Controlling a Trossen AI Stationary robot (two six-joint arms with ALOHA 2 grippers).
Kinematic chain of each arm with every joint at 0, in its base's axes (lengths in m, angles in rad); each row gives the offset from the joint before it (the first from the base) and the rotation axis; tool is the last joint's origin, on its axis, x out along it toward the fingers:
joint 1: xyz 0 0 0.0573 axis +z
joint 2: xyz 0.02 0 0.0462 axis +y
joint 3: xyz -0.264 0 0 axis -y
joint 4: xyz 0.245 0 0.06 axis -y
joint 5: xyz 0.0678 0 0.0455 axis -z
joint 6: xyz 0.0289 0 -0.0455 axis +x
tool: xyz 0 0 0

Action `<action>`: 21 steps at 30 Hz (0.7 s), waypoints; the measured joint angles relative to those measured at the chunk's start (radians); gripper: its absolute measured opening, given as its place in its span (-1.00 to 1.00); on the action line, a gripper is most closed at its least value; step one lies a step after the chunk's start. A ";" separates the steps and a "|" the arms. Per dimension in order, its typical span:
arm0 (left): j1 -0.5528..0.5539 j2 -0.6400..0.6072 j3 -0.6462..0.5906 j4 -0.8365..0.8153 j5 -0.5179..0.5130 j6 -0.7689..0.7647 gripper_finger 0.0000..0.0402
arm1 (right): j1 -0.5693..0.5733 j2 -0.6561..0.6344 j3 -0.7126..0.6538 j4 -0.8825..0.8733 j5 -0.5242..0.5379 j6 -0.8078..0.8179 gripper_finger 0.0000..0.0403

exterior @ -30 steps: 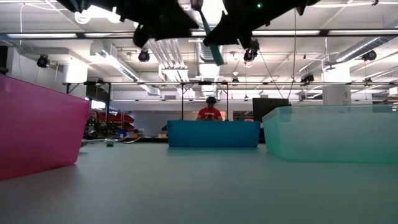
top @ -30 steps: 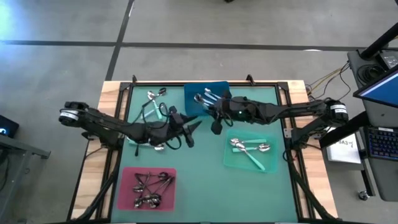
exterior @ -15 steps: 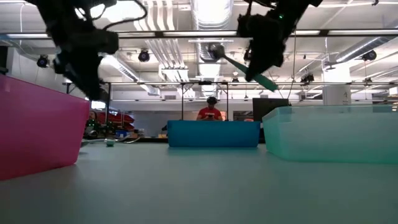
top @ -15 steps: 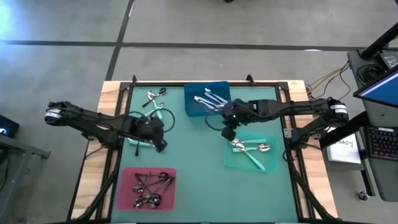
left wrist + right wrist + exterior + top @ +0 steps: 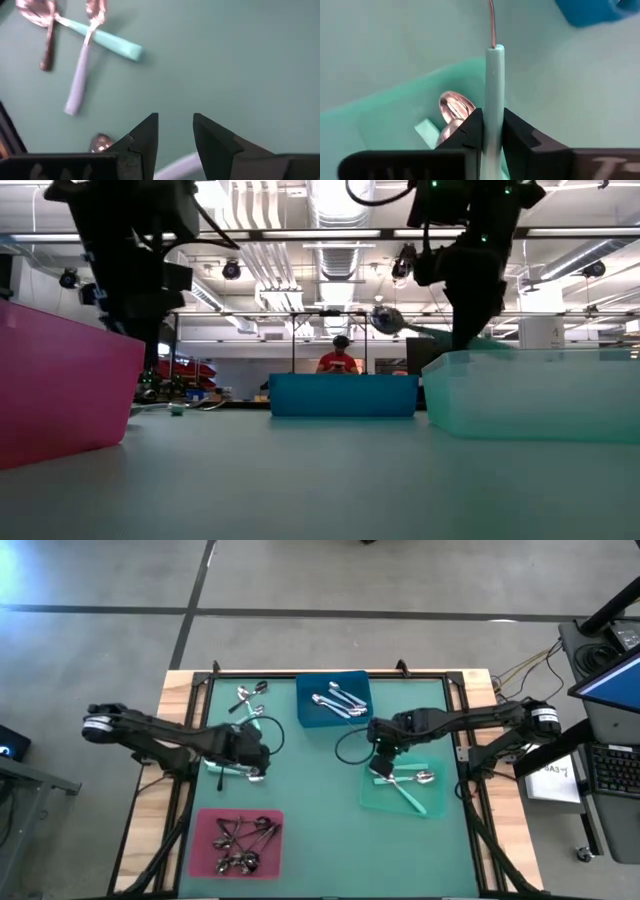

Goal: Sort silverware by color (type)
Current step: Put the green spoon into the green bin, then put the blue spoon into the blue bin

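Right gripper (image 5: pixel 489 131) clamped on a teal-handled spoon (image 5: pixel 494 95), hanging over the green tray (image 5: pixel 378 798) near the surface's right edge. Left gripper (image 5: pixel 175 131) over loose spoons (image 5: pixel 248 700) toward the left edge, jaws partly apart, holding nothing. More spoons in the blue tray (image 5: pixel 310 712) and pink tray (image 5: pixel 205 850); a white label with writing beside the table's right edge.

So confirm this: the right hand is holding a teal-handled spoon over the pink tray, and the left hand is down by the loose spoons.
Not quite. The right hand holds the teal-handled metal spoon at the edge of the pale green plastic tray, not the pink one, as the high view and right wrist view show. The rest stands: the left hand is down by the loose spoons.
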 joint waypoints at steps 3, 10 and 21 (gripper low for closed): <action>0.050 0.022 0.005 0.026 -0.015 0.038 -0.47 | 0.000 0.000 -0.017 -0.002 -0.001 0.004 -0.59; 0.214 0.045 0.006 0.061 0.033 0.157 -0.47 | 0.000 0.000 -0.021 -0.006 -0.005 -0.006 -0.18; 0.566 0.050 0.006 0.100 0.101 0.371 -0.47 | 0.000 0.000 -0.021 -0.006 -0.006 -0.046 -0.09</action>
